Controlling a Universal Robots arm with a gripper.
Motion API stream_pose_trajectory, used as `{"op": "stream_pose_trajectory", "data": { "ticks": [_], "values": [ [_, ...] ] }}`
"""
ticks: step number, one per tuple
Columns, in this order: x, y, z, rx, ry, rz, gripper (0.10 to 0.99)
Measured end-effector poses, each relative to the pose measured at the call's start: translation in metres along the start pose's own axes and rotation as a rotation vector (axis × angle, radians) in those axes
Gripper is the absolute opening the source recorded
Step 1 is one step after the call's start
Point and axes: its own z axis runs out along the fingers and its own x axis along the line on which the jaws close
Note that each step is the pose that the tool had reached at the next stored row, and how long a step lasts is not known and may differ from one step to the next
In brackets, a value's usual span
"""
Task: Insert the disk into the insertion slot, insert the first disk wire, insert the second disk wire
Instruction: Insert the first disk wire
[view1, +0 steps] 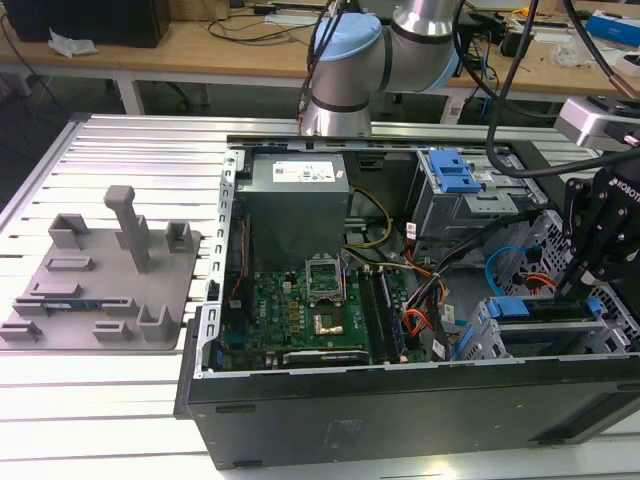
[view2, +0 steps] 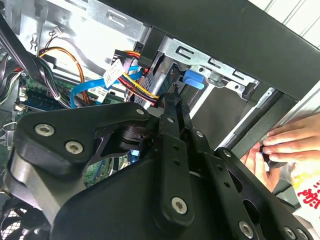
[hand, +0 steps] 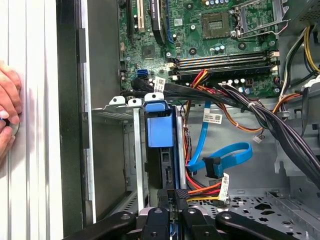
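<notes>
Disk lies in the slot, at the end of the case toward the exterior view's right. In the exterior view its blue carrier shows level with the top of the cage, so the first step looks done. The carrier's tab points toward the motherboard. The disk's other end faces the open bay where the wires lie, which is probably why the arm reaches in from that side.

The jaws are drawn narrow at that end of the disk. In both wrist views they appear to pinch the black plug of the power wire, whose red, yellow and black strands run straight to their tips. A close grip suits so thin a plug and keeps it in line with the disk's edge. Whether the plug is already home in its socket I cannot tell, since the jaws cover the joint.

The blue wire lies loose in a loop just beside the slot. Its connector is free and not on the disk, so it seems untouched but within easy reach.

A person's hand rests on the table outside the case wall, well clear of the arm. It holds something small that I cannot make out.
</notes>
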Motion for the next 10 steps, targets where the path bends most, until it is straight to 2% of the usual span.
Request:
{"op": "stream_pose_trajectory", "data": {
  "ticks": [10],
  "values": [
    [-0.0005, -0.0007, 0.0025, 0.0, 0.0002, 0.0, 0.165]
  ]
}}
